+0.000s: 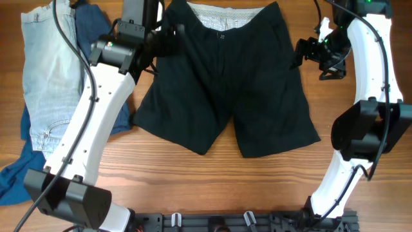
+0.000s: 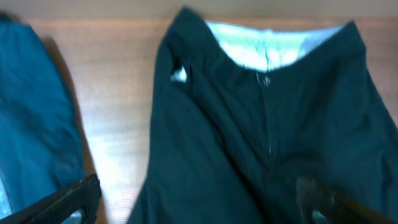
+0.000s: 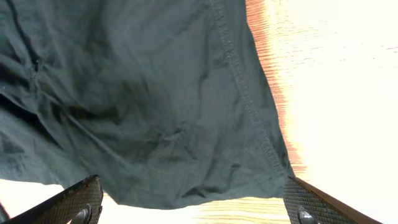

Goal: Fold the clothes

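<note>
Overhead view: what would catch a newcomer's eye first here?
Black shorts lie spread flat in the middle, waistband at the far side. The left gripper and right gripper, both open, flank its waist. Pale jeans lie over a blue garment at the left.

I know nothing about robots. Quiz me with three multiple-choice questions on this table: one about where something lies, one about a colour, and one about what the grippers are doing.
1. Where does the denim pile lie relative to the shorts?
A. On the robot's left of them
B. On top of them
C. On the robot's right of them

2. What colour are the shorts?
A. Red
B. Black
C. White

3. How do the left gripper and the right gripper stand?
A. Both open
B. Both shut on cloth
C. One open, one shut

Answers:
1 A: the overhead view shows the denim to the robot's left of the shorts.
2 B: the cloth is black in every view.
3 A: each wrist view shows its fingers wide apart.
</note>
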Robot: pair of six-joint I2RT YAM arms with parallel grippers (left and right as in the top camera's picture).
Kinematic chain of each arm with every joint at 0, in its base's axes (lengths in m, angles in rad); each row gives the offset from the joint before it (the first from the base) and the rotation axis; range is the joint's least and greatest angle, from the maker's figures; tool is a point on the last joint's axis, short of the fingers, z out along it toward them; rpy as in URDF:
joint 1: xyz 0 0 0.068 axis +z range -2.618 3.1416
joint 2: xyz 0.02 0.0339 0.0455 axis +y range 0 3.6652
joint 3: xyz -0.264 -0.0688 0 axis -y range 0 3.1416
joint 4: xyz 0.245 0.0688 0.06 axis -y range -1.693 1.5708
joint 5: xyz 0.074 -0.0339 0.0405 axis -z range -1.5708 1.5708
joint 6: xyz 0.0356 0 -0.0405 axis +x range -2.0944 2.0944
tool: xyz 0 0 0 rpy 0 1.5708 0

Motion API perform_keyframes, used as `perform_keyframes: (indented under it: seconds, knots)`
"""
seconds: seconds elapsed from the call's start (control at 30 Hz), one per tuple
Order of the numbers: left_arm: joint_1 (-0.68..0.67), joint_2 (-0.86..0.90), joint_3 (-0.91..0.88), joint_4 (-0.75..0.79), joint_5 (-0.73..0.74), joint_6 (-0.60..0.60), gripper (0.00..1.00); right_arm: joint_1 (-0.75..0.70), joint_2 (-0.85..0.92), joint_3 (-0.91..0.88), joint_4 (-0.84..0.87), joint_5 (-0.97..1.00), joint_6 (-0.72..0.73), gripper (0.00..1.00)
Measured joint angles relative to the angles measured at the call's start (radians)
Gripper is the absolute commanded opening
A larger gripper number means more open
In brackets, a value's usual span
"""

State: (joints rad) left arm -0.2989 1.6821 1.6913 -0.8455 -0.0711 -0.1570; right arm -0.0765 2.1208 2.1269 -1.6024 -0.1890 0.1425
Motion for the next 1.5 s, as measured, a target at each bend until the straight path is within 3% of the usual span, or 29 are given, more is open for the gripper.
perform_keyframes:
  seconds: [0.27,0.37,0.47,0.6,0.7,0.93,0.97,1.07,1.1,1.13,1.5]
  knots:
    - [0.045,0.001,0.0,-0.037,0.136,-0.021,1.0,0.053,-0.496,-0.02,-0.002,0.01,-0.004,0.93]
    - [0.046,0.001,0.0,-0.039,0.148,-0.022,1.0,0.053,-0.617,-0.159,-0.003,0.015,0.012,0.93]
    - [0.049,0.001,0.0,-0.039,0.152,-0.022,1.0,0.053,-0.592,-0.437,0.086,0.025,0.048,0.9]
    - [0.077,0.001,0.0,-0.039,0.152,-0.022,1.0,0.036,-0.542,-0.776,0.326,0.037,0.11,0.78]
    - [0.094,0.001,0.0,-0.039,0.152,-0.022,1.0,0.0,-0.542,-0.931,0.51,0.05,0.134,0.69]
    - [0.098,0.023,0.0,-0.04,0.152,-0.022,1.0,-0.024,-0.544,-1.184,0.815,0.12,0.146,0.69]
    - [0.098,0.031,0.0,-0.041,0.152,-0.022,1.0,-0.024,-0.544,-1.207,0.843,0.125,0.145,0.65]
    - [0.098,0.062,0.0,-0.041,0.152,-0.022,1.0,-0.024,-0.541,-1.26,0.902,0.145,0.152,0.42]
    - [0.098,0.069,0.0,-0.041,0.152,-0.022,1.0,-0.024,-0.537,-1.271,0.923,0.15,0.153,0.29]
    - [0.098,0.073,0.0,-0.041,0.152,-0.022,1.0,-0.024,-0.531,-1.283,0.948,0.156,0.153,0.06]
    - [0.098,0.076,0.0,-0.039,0.152,-0.022,1.0,-0.072,-0.458,-1.318,1.222,0.233,0.255,0.04]
